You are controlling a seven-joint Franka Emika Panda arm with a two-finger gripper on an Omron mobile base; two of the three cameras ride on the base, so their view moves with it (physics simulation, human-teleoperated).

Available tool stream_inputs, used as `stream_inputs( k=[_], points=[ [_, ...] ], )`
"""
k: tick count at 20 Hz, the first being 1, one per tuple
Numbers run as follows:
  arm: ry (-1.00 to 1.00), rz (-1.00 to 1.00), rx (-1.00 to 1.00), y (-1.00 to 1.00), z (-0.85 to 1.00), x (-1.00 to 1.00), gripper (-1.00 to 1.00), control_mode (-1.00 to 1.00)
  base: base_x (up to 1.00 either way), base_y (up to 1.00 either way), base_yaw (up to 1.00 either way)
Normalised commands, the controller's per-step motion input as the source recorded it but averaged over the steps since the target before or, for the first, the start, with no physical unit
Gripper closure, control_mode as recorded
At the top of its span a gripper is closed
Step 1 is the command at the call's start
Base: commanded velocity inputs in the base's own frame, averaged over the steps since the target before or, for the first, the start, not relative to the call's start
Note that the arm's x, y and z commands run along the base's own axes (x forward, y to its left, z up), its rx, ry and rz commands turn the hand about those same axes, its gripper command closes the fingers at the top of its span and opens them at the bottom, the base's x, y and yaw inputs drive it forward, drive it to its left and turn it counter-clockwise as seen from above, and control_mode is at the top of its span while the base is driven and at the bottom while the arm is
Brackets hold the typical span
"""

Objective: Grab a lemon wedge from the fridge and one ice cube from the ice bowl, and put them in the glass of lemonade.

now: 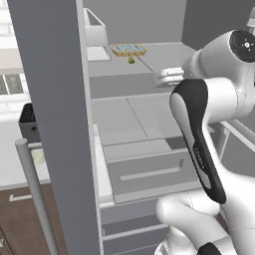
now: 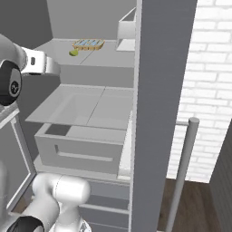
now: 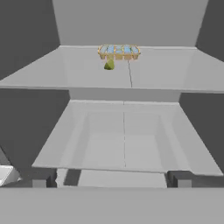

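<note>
The pincer stood spread to its widest with nothing between its fingers, its two dark fingertips rising at the bottom of the hand view and aimed straight into the open fridge. Just ahead of it and below lay a wide, shallow grey drawer, seemingly bare, and above that drawer ran the grey shelf that mattered. Toward the back of that shelf sat the lemon wedge, a tiny yellow-green sliver, touching or very nearly touching the front edge of a small tan tray of pale blue items; at this size it was hard to tell whether the two actually met. From the left base view the wedge lay just in front of the tray, well behind the white arm, and the right base view showed the wedge at the tray's near left corner. The step in hand looked to be the reach for the wedge, the first fetch of the task, with the fridge door already swung wide and the grasp not yet made. The next move seemed to call for carrying the hand deep over the shelf and bringing the fingers down on either side of the wedge without nudging the tray behind it; the slice being so small, a poorly centred closing could have flicked it away.
</note>
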Motion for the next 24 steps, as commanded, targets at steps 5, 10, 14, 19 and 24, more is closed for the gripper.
stream_inputs(
  k=[5, 10, 14, 19, 24],
  points=[
    [0.0, 0.0, 0.04, 0.22, 0.14, 1.0, -1.0, -1.0, 0.0, 0.0, 0.0],
    [0.0, 0.0, 0.06, 0.01, 0.19, 1.0, -1.0, -1.0, 0.0, 0.0, 0.0],
    [0.0, 0.0, 0.01, 0.0, 0.0, 0.88, -1.0, -1.0, 0.0, 0.0, 0.0],
    [-0.02, 0.0, 0.02, 0.0, -0.1, 0.36, -1.0, -1.0, 0.0, 0.0, 0.0],
    [-0.01, 0.0, 0.0, 0.01, -0.25, 0.41, -1.0, -1.0, 0.0, 0.0, 0.0]
  ],
)
